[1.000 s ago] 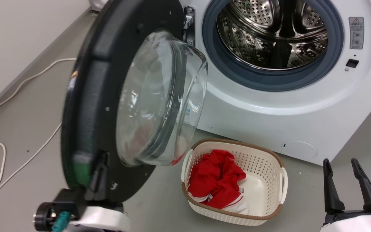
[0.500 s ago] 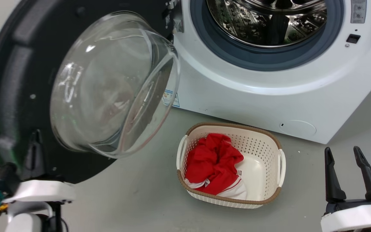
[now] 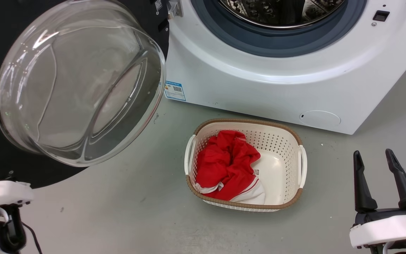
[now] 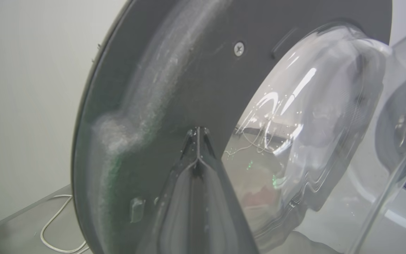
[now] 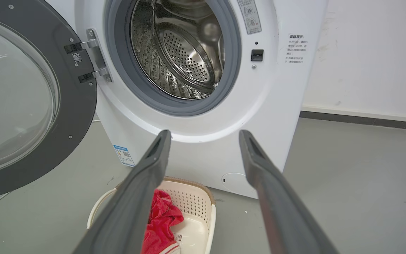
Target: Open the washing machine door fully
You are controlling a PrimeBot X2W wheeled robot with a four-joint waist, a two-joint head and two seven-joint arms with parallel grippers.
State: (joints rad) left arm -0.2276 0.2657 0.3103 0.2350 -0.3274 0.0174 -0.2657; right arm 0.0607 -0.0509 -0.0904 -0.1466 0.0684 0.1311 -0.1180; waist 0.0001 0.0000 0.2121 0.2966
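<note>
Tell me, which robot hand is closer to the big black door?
Left. The left gripper, shut, has its tips at the washing machine door; the right gripper hangs open, past the laundry basket.

Head cam looks steeply down onto floor (image 3: 118, 218), w/ washing machine (image 3: 259, 88) front along top edge. Left wrist cam sits v. close to washing machine door (image 4: 189, 88), seemingly its inner face; blurry. Right wrist cam faces machine front from further back, low. All three share door + machine.

The right gripper (image 3: 372, 152) is rocking two long tapered black fingers (image 3: 361, 187) on a glossy white wrist shell (image 3: 386, 229), left wrist's (image 3: 2, 192) trailing a black cable (image 3: 30, 234).
</note>
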